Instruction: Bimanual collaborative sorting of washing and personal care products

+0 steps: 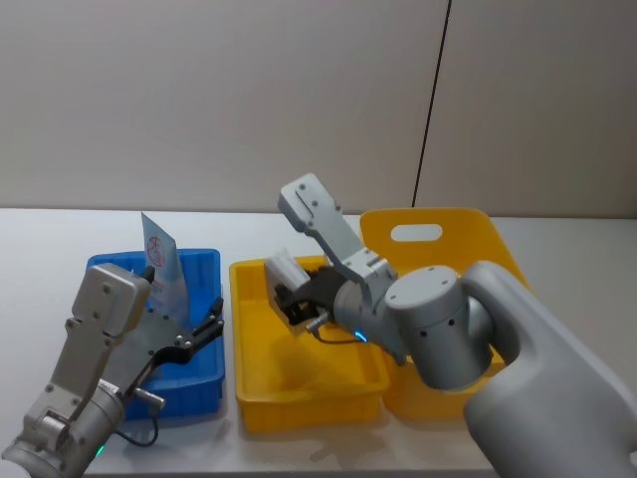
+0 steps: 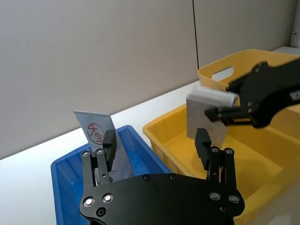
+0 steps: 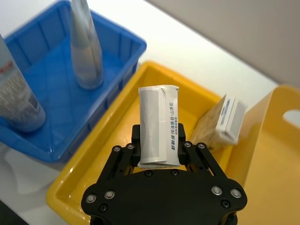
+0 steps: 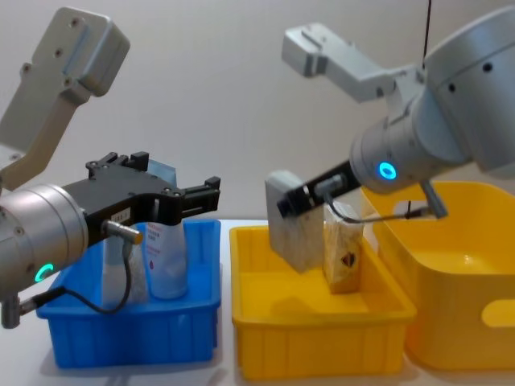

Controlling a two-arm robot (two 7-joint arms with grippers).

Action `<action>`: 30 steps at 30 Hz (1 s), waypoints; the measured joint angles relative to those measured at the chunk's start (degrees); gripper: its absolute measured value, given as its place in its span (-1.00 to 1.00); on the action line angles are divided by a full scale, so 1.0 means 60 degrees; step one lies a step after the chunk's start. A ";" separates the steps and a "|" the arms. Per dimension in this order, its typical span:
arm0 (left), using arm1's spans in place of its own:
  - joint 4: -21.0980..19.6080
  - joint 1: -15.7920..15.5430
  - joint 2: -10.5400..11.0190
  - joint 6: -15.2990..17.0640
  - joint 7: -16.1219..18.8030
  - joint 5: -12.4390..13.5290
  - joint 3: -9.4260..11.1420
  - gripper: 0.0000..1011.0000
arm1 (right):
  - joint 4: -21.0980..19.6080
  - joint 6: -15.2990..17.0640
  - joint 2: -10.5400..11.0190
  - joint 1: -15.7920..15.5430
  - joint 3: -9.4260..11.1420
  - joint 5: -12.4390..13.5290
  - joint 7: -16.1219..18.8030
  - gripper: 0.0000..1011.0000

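Two claws in play. The right claw (image 3: 159, 152) is pinching a pale pack (image 3: 158, 119) by one end, holding it over the yellow tray (image 4: 314, 346), toward that tray's far side. The pack's long axis runs crosswise to the claw, pointing down at a tilt toward the tray floor, free end leading. From the chest view its lower end looks to sit about level with the rim, and I can't tell whether it touches anything.

Just beside it, on the robot's right, a tan speckled box (image 4: 344, 256) stands in the same tray with a slight lean. That's a close neighbour, so the lift looks tight on that side. My read is that lifting the pack out of the tray is the step in hand, bound for the big yellow basket on the right.

On the other side, the left claw (image 1: 211, 321) hangs spread and empty above the blue tray (image 1: 199, 258), where a pale-blue tube (image 1: 159, 254) stands upright. The right arm is plainly nearer the yellow tray.
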 joint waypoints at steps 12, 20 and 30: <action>0.0000 0.0000 0.0000 0.0000 0.0000 0.0000 0.0000 0.98 | -0.1283 -0.0214 0.0209 0.0168 0.0244 -0.0262 -0.0150 -0.30; 0.0000 0.0000 0.0000 0.0000 0.0000 0.0001 0.0000 0.98 | -0.2137 -0.0042 0.0467 0.0244 0.0730 -0.0451 -0.0455 -0.30; 0.0000 0.0000 0.0000 0.0000 0.0000 0.0000 0.0000 0.98 | -0.2780 0.0606 0.0909 -0.0024 0.1326 -0.0495 -0.0577 -0.30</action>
